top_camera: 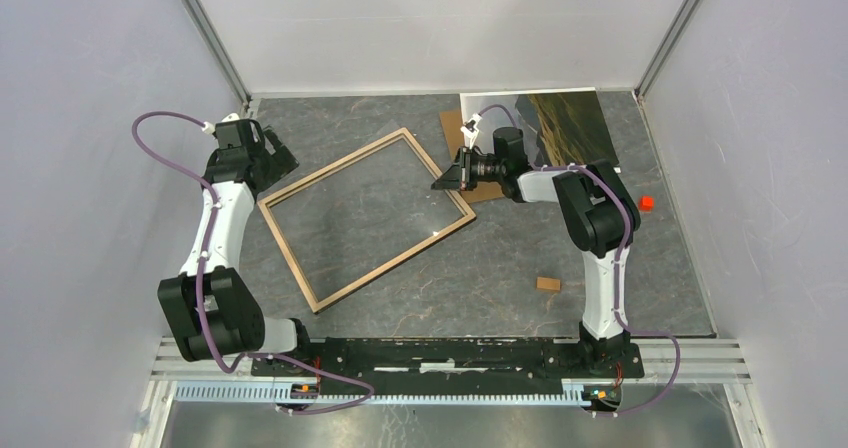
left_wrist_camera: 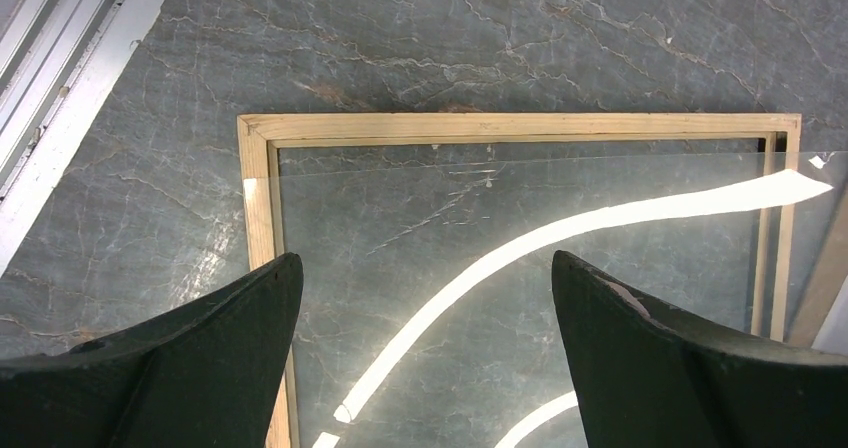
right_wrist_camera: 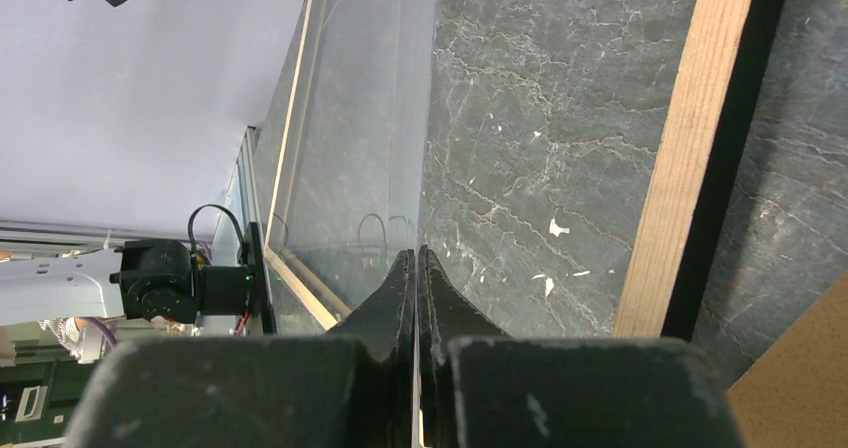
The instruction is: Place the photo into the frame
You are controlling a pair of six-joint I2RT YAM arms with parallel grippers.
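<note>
While frame (top_camera: pixel 289 258) lies flat on bench (top_camera: pixel 480 288), right jaws clench clear pane (right_wrist_camera: pixel 350 118) at its edge; left jaws released over frame.

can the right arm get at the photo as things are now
Probably not right away. The right hand is shut on the glass pane at the frame's short side and would have to let go first. The photo itself lies just beyond that arm.

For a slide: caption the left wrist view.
Open left gripper over thin light-wood rectangular frame, clear pane and grey marbled table.
</note>
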